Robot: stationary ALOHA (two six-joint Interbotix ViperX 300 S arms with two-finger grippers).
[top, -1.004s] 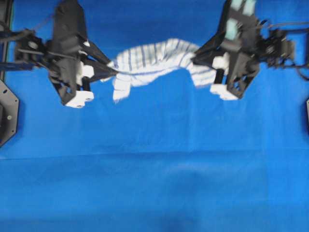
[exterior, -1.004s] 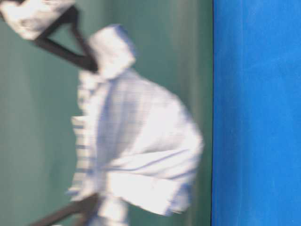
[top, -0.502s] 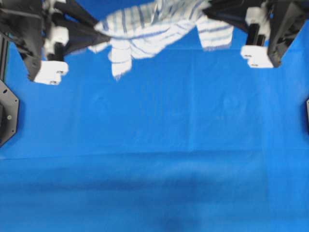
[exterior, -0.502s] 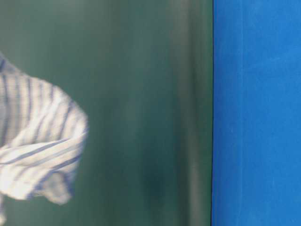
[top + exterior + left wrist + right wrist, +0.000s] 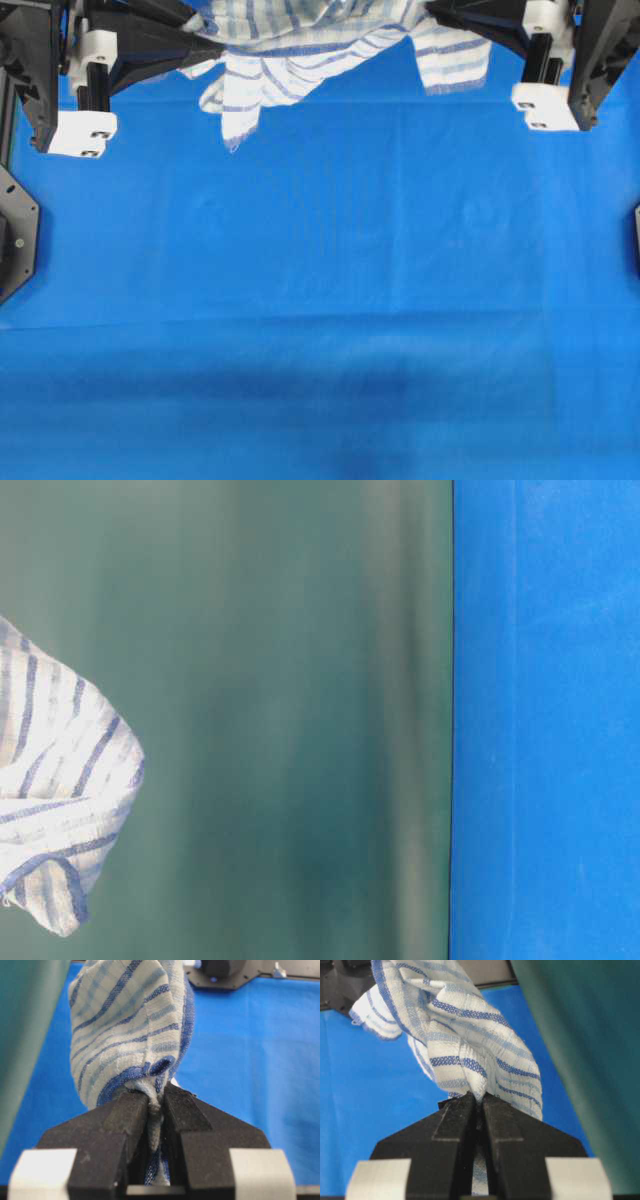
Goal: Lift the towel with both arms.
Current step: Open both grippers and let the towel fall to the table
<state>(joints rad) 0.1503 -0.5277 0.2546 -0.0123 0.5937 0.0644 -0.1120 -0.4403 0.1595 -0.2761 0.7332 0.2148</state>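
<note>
The white towel with thin blue stripes hangs in the air between the two arms at the top edge of the overhead view, with loose corners drooping below. My left gripper is shut on its left end; in the left wrist view the bunched cloth is pinched at the jaw tips. My right gripper is shut on the right end, the towel rising from its closed tips. In the table-level view only a hanging corner of the towel shows, well off the surface.
A plain blue sheet covers the table below. Black mounting plates sit at the left edge and right edge. A green backdrop stands behind the scene.
Both arms have risen with the towel, moving toward the top of the overhead view. The towel has lifted further off the blue sheet and now shows only partly in the table-level view.
</note>
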